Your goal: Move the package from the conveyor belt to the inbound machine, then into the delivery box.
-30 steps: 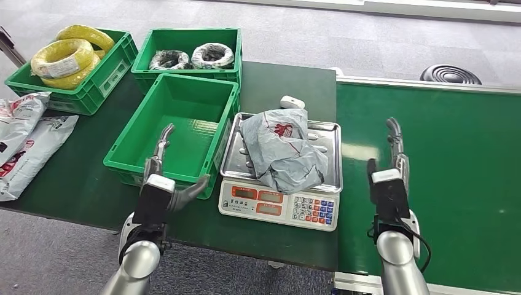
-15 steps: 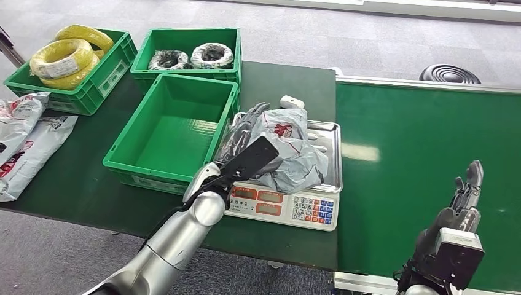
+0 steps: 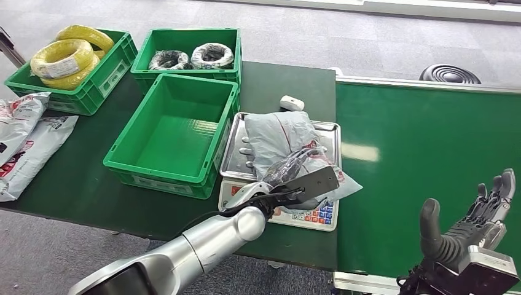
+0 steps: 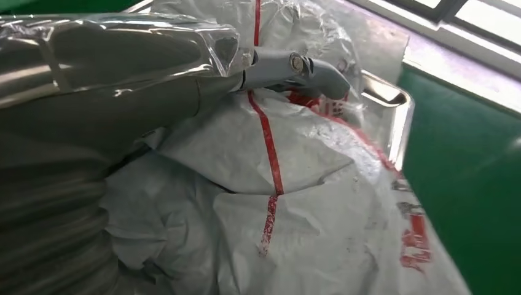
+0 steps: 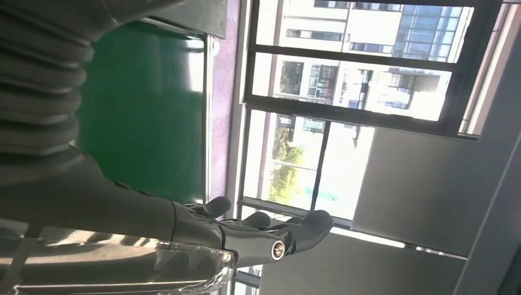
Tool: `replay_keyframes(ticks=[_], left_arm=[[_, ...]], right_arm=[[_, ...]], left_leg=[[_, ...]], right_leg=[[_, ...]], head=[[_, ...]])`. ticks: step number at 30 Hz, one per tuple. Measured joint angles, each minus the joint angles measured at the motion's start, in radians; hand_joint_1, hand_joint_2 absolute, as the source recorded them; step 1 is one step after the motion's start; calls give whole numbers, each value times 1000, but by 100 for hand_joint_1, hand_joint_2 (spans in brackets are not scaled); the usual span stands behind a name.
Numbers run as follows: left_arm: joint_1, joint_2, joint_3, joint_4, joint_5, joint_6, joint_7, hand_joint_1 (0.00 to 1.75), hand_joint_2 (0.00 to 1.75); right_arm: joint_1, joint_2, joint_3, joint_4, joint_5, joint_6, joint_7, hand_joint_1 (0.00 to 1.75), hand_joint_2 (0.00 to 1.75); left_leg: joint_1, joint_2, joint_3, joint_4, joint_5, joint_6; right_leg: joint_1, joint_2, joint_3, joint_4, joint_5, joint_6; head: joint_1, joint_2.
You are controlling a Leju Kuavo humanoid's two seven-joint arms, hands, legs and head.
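1. Head view: a dark green tabletop (image 3: 289, 83) carries a weighing scale (image 3: 279, 206) with a steel tray and a keypad on its front. A crumpled grey plastic package (image 3: 279, 138) with red print lies on the scale tray, one corner hanging over the tray's near right edge.
2. Head view: the silver left arm reaches in from below, and the left hand (image 3: 295, 175) lies on the near part of the package, its dark fingers curled against the plastic. Whether it actually grips the package cannot be told here.
3. Head view: just left of the scale stands a green crate (image 3: 132, 132). Behind it are a second crate (image 3: 147, 52) with dark wire coils and a third crate (image 3: 98, 83) with yellow coils. A small white device (image 3: 291, 102) lies just behind the scale. Printed bags (image 3: 24, 138) lie at the far left.
4. Head view: the green conveyor belt (image 3: 424, 132) runs along the right. The right hand (image 3: 470, 224) is raised above its near edge, thumb up and fingers spread, holding nothing.
5. Left wrist view: the left hand (image 4: 203, 74) presses on the grey package (image 4: 319, 209), index finger stretched across the plastic.
6. Right wrist view: the right hand (image 5: 246, 230) is extended, its palm bare, with windows behind.
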Motion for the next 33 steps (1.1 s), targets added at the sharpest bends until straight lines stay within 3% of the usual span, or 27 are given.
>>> replay_keyframes(ticks=[3,5,9,12,14,23,33], left_arm=[[-32,-1,-88,57,-65,44,93,157,175],[-52,-1,-126,109,-96,104,110,173,175],[-85,1,-121,192,-97,303,1,175,175],[-116,11,-68,206,-104,460,-101,175,175],[-143,20,-10,191,-138,505,-138,175,175],[-188,51,334,4,-380,529,-236,175,175],[-282,102,669,-46,-501,530,-232,175,175]], right_arm=[[-1,9,1,-10,-2,-2,-2,0,175],[-2,15,3,-12,-2,-3,2,0,175],[-13,19,8,-8,-5,-14,14,0,175],[-28,18,11,11,-19,-16,23,0,175],[-35,18,14,28,-28,-17,23,0,175],[-50,7,27,82,-53,-22,20,0,175],[-50,-13,29,118,-74,-47,9,0,175]], left_leg=[[0,0,1,0,0,0],[0,1,1,0,0,0],[0,1,2,0,0,0],[0,1,1,0,1,0],[1,1,1,0,2,0],[0,1,-1,0,2,0],[1,1,-1,0,2,0]], right_leg=[[0,0,1,0,0,0],[0,1,1,0,0,0],[0,1,1,0,0,0],[0,1,1,1,1,0],[1,1,1,1,1,0],[0,1,-1,1,0,0],[1,1,-1,1,1,0]], head=[[0,0],[0,0],[0,0],[0,0],[0,0],[0,0],[0,0]])
